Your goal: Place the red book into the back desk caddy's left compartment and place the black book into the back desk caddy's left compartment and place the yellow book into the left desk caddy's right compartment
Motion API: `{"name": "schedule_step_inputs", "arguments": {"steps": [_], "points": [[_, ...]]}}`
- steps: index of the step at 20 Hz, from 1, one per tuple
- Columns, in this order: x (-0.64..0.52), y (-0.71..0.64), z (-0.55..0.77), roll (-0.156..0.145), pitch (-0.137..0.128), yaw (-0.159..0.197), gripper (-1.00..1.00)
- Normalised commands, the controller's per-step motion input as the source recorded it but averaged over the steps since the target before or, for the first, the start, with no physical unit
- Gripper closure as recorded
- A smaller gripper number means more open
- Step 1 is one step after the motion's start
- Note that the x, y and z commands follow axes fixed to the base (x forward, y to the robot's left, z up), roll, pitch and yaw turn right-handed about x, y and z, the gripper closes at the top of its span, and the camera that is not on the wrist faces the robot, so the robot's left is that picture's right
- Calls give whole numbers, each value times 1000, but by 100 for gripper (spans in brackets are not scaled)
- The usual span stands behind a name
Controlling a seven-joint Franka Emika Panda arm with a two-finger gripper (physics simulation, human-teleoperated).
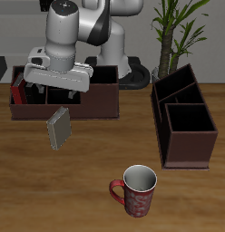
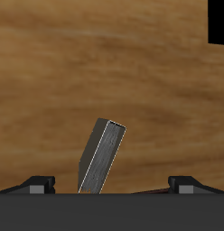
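Gripper [image 1: 58, 88] hovers open above yellow book [image 1: 58, 129], standing near back caddy [image 1: 105, 101], ready for grasping.

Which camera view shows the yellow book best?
The wrist view: the yellow book fills the middle, standing tilted on the table, its cover and edge clear. The exterior view shows the same book small, in front of the back desk caddy.
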Motion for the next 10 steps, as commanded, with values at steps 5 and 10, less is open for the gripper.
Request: {"name": "schedule_step_inputs", "arguments": {"steps": [5, 10], "points": [[27, 29, -186, 120, 22, -73, -100], [-7, -153, -197, 44, -3, -57, -100]]}}
